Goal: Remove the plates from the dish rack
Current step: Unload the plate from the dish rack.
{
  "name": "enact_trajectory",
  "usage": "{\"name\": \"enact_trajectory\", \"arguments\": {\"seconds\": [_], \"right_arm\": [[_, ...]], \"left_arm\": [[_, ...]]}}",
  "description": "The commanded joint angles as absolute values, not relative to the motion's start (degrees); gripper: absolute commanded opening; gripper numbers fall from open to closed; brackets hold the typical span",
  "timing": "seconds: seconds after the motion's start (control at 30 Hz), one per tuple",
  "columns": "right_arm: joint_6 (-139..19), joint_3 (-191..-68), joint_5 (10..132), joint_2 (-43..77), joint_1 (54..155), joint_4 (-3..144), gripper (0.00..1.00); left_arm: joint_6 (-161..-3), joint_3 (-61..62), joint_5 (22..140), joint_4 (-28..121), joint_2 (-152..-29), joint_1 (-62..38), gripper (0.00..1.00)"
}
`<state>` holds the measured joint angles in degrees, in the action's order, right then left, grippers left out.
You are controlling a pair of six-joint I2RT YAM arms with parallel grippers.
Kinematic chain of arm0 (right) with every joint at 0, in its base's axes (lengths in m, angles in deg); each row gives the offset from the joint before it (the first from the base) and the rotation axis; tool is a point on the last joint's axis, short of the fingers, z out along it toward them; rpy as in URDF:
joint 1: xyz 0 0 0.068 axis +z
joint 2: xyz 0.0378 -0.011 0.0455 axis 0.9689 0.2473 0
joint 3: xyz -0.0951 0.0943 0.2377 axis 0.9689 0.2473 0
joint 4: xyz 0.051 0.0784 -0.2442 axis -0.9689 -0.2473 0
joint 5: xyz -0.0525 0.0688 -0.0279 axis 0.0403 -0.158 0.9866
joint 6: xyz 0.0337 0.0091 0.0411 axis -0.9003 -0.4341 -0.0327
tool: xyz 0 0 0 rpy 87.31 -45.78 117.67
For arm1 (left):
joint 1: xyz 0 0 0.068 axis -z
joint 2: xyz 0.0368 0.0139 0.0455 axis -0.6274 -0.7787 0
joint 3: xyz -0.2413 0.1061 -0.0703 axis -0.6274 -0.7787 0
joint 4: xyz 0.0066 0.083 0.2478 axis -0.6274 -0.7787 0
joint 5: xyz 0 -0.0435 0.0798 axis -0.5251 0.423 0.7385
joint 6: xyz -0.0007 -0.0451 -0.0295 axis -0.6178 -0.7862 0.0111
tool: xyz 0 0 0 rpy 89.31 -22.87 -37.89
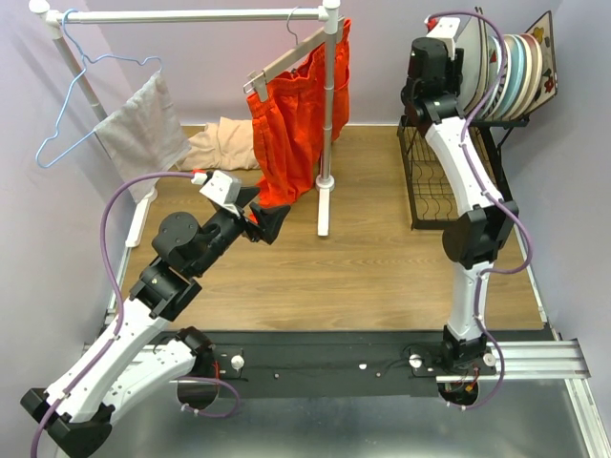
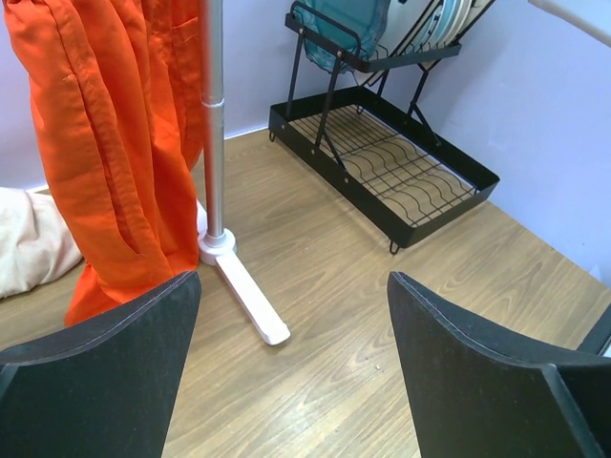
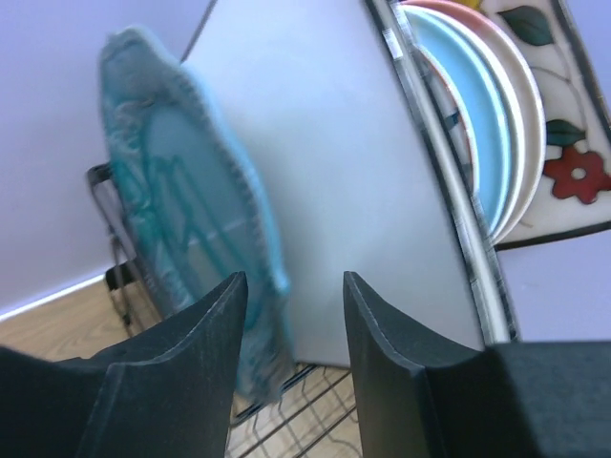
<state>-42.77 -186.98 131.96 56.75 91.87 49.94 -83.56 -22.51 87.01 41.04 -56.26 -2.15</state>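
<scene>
The black wire dish rack (image 1: 434,186) stands at the back right, with a row of plates (image 1: 520,72) upright in its upper shelf. My right gripper (image 3: 292,281) is up at that shelf, half open. The rim of a round teal plate (image 3: 181,219) sits between its fingers, close against the left finger (image 3: 205,334). The right finger stands apart from it, in front of a square white plate (image 3: 353,172). Behind come light-blue, cream and flowered plates (image 3: 496,124). My left gripper (image 2: 294,281) hangs open over bare wood with nothing in it, and the rack (image 2: 382,162) lies ahead of it.
A white clothes rail (image 1: 191,15) crosses the back, with an orange garment (image 1: 296,105), a grey cloth (image 1: 143,129) and a blue hanger (image 1: 67,105) on it. Its foot (image 2: 243,296) lies on the wood near my left gripper. A beige cloth (image 1: 224,143) lies behind.
</scene>
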Motion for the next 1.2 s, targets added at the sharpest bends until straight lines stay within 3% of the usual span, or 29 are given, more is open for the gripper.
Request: {"name": "enact_trajectory", "arguments": {"seconds": [0.0, 1.17], "right_arm": [[-41.9, -188.0, 129.6, 57.7, 90.6, 53.0, 0.51], [-39.8, -190.0, 127.0, 63.6, 88.4, 56.7, 0.34]], "left_arm": [[-83.3, -23.1, 87.8, 41.1, -56.4, -2.6, 0.88], [-83.2, -23.2, 87.8, 40.8, -56.9, -4.1, 0.87]]}}
